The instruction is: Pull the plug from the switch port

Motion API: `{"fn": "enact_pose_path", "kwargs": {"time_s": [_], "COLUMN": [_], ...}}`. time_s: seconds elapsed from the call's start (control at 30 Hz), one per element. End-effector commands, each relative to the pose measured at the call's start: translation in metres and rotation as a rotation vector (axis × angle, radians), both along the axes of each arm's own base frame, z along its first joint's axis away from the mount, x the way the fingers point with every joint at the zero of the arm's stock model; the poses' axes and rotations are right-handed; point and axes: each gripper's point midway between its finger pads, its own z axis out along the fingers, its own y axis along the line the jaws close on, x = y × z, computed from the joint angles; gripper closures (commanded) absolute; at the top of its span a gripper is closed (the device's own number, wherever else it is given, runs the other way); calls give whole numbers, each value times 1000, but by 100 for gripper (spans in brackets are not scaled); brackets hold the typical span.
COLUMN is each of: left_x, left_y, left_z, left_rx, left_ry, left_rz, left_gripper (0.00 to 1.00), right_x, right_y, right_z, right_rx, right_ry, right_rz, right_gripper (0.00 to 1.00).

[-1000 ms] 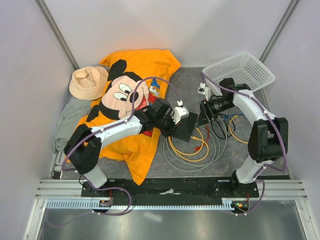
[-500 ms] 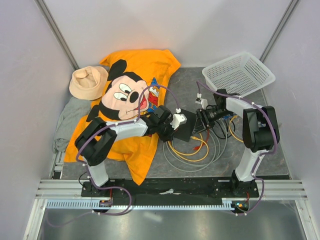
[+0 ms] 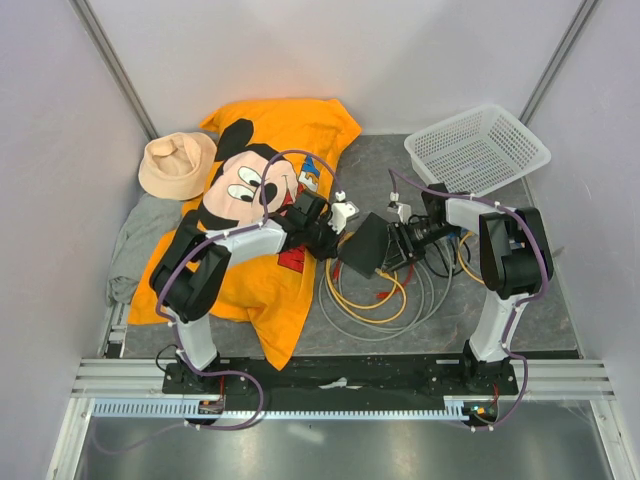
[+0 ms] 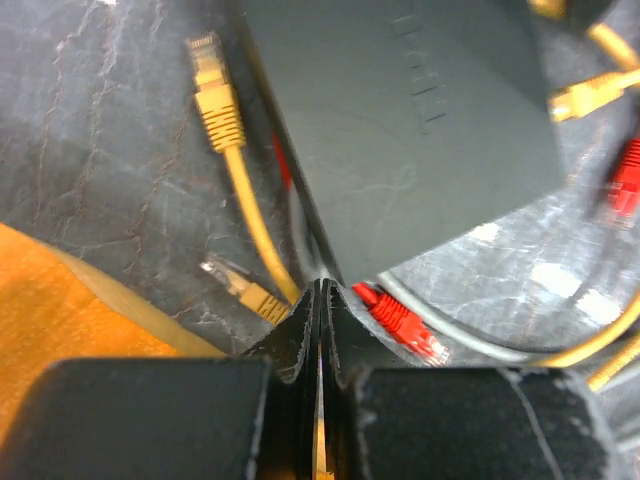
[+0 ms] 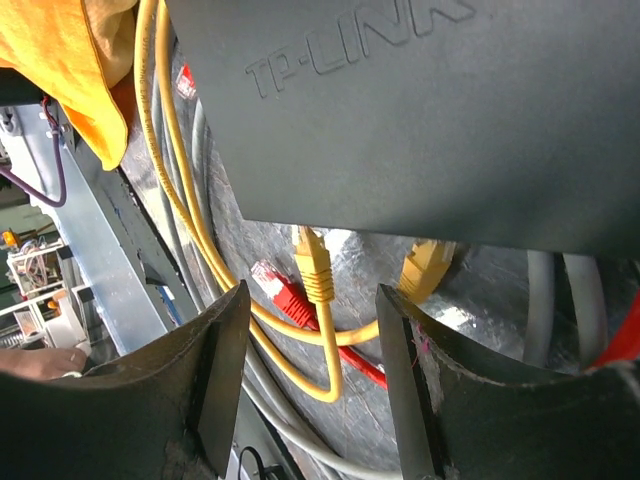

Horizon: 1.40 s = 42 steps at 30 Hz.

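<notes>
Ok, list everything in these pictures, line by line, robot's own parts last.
Flat matte-black rectangular switch: one, black, centre, between the two tools.
Yellow network cables: several, yellow, looped beside the switch, some plugs lying loose.
Red network cable: at least one, red, by the switch corner nearest the left tool.
Grey cable: coiled, grey, around the yellow loops.
Orange cartoon-mouse T-shirt: one, orange, left of the switch.
Beige fabric hat: one, beige, far left.
Crumpled grey cloth: one, grey, at the shirt's left edge.
White mesh plastic basket: one, white, far right.
Left tool: black, shut, at a switch corner.
Right tool: black, open, at the switch's edge.
</notes>
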Motion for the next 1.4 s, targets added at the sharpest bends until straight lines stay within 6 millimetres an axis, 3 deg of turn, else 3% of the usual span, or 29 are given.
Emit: {"fn": "enact_pose_path", "kwargs": {"time_s": [0.0, 0.13, 0.27, 0.5, 0.73, 1.37], "left_x": [-16, -20, -14, -3, -1, -4], "left_y": [-19, -27, -32, -34, -20, -26], "left_z": [40, 52, 49, 24, -5, -11], "left_rx": [-128, -176, -177, -134, -41, -29], "left_ry": [4, 46, 57, 100, 93, 94], "left_rz": [-122, -107, -95, -31, -7, -15], "left_gripper": [98, 98, 98, 98, 98, 98], "right_x": [6, 5, 5, 1, 6, 7], "right_y": [9, 11, 13, 8, 5, 3], "right_z": [4, 1, 0, -15, -29, -39], "right_rx": [43, 46, 50, -8, -39, -75], "right_ry": [-13, -7, -2, 25, 48, 60], "right_rz": [0, 3, 4, -5, -6, -22], "right_gripper": [40, 42, 44, 47, 49, 62]}}
